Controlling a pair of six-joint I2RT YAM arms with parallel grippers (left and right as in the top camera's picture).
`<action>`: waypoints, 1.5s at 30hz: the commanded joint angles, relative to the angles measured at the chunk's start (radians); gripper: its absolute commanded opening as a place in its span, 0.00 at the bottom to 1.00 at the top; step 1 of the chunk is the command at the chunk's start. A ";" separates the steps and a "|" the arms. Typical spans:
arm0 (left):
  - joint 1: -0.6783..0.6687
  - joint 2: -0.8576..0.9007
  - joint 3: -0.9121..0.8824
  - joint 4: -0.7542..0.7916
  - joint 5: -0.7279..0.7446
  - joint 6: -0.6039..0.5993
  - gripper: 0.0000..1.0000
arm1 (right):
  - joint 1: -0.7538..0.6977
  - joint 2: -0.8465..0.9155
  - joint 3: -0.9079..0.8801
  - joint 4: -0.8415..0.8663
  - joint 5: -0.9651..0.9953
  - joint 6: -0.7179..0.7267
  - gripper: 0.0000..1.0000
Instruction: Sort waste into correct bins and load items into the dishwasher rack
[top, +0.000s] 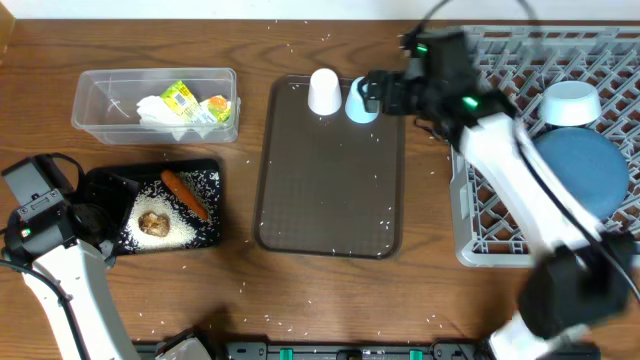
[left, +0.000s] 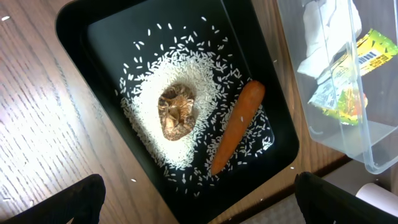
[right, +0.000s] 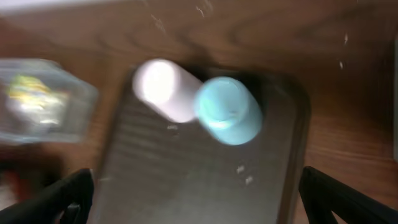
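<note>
The wooden table (top: 250, 270) is flecked with stray rice, and on its middle lies the brown serving tray (top: 330, 190), bare except for two cups at its far edge. The pale-blue cup (top: 361, 102) stands mouth down, its axis upright, with the white cup (top: 323, 92) just beside it on the side away from the dishwasher rack (top: 500, 230); I cannot tell whether they touch. That is what I judge my next move turns on. My right gripper (right: 198, 176) hangs at the rack side of the pale-blue cup, fingers spread wide with nothing between them, and in its smeared wrist view the cup sits ahead and slightly right of centre. The right arm is far nearer to both cups, so I would take the pale-blue one first and approach so that no finger knocks the white one. The rack already carries the dark-blue dish (top: 585, 170) and the white bowl (top: 572, 100). My left gripper (left: 199, 182) hovers over the black tray (left: 74, 37), wide open and empty, above the rice (left: 205, 68), brown lump (left: 176, 112) and carrot (left: 237, 124). The tissue (top: 155, 112) and wrapper (top: 180, 97) are in the clear tub (top: 100, 90).
</note>
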 joint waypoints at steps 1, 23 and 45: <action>0.005 -0.005 -0.006 -0.003 -0.012 -0.004 0.98 | 0.001 0.132 0.159 -0.038 0.053 -0.089 0.99; 0.005 -0.005 -0.006 -0.003 -0.012 -0.004 0.98 | 0.051 0.432 0.307 -0.028 0.157 -0.195 0.99; 0.005 -0.005 -0.006 -0.003 -0.012 -0.004 0.98 | 0.051 0.437 0.307 -0.016 0.191 -0.194 0.65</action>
